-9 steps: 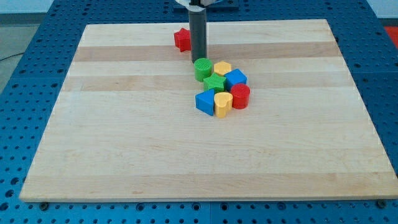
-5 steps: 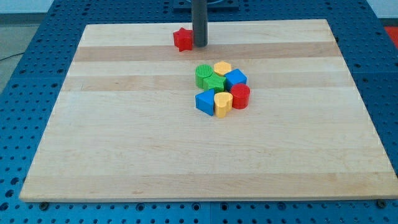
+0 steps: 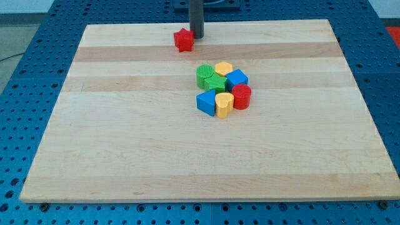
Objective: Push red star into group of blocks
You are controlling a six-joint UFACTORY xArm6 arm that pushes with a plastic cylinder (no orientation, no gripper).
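The red star (image 3: pixel 183 40) lies near the view's top edge of the wooden board (image 3: pixel 125 125). My tip (image 3: pixel 197 36) stands just right of and slightly above the star, close to it or touching it. The group sits below and to the right, mid-board: a green cylinder (image 3: pixel 204 74), a yellow hexagon (image 3: pixel 223 68), a green star (image 3: pixel 215 84), a blue cube (image 3: pixel 237 79), a red cylinder (image 3: pixel 242 96), a yellow heart (image 3: pixel 224 104) and a blue triangle (image 3: pixel 205 102), all packed together.
The board lies on a blue perforated table (image 3: pixel 25 75). The board's top edge (image 3: pixel 262 22) runs just behind the tip.
My tip has moved from beside the green cylinder toward the view's top, past the red star's right side. The star has shifted very little.
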